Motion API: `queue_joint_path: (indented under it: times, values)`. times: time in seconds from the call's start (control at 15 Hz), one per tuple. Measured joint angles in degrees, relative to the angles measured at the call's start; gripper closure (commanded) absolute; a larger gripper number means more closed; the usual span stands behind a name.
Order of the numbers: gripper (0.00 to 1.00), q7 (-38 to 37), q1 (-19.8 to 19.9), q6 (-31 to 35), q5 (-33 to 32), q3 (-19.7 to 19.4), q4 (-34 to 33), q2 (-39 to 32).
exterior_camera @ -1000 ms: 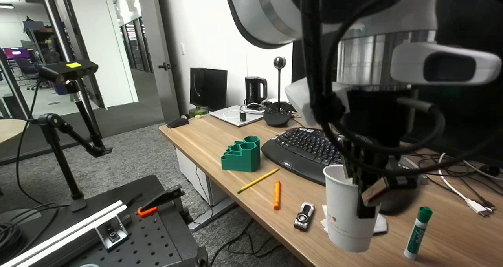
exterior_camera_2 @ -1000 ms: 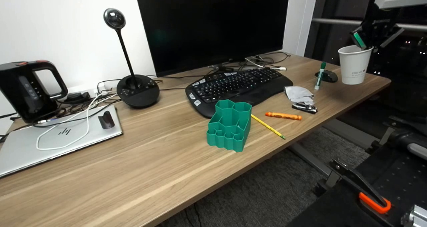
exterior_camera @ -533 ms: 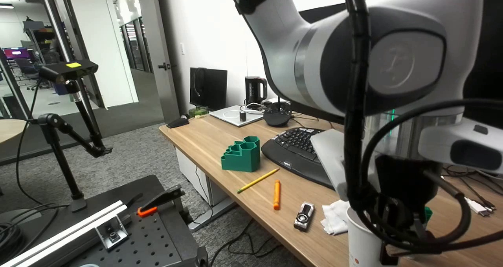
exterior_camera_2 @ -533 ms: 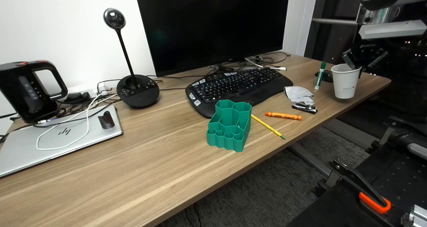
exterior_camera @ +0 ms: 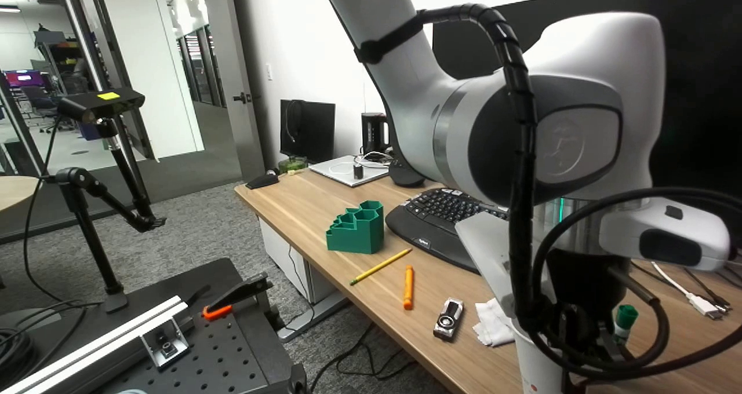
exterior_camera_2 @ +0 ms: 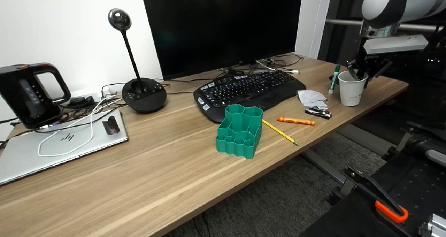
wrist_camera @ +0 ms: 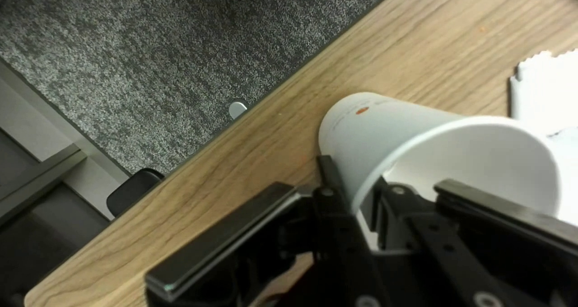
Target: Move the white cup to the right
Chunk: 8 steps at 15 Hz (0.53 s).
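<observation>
white paper cup [exterior_camera_2: 350,92]: near counter [exterior_camera_2: 167,167] edge, roughly upright, base contact unclear | tool [wrist_camera: 354,189]: opening at cup wall, one finger inside, one outside | green-capped marker [exterior_camera_2: 334,79] standing, crumpled white cloth [exterior_camera_2: 312,98] lying: both near cup

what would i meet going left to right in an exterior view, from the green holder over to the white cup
In an exterior view: green honeycomb holder → yellow pencil → orange crayon → small black-and-silver object → crumpled white tissue → white cup
</observation>
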State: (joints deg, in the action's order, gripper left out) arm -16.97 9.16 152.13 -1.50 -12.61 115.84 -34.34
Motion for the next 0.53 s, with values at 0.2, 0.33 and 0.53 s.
queue_joint_path:
  times: [0.2, 0.33, 0.53]
  values:
    - [0.30, 2.3, -0.6, -0.4, 0.0, 0.4, 1.0, 0.0]
    - [0.15, 4.3, -1.0, -0.5, 0.0, 0.5, 2.6, 0.8]
    - [0.00, 5.6, -2.0, -0.6, -1.6, -0.3, 6.1, 3.9]
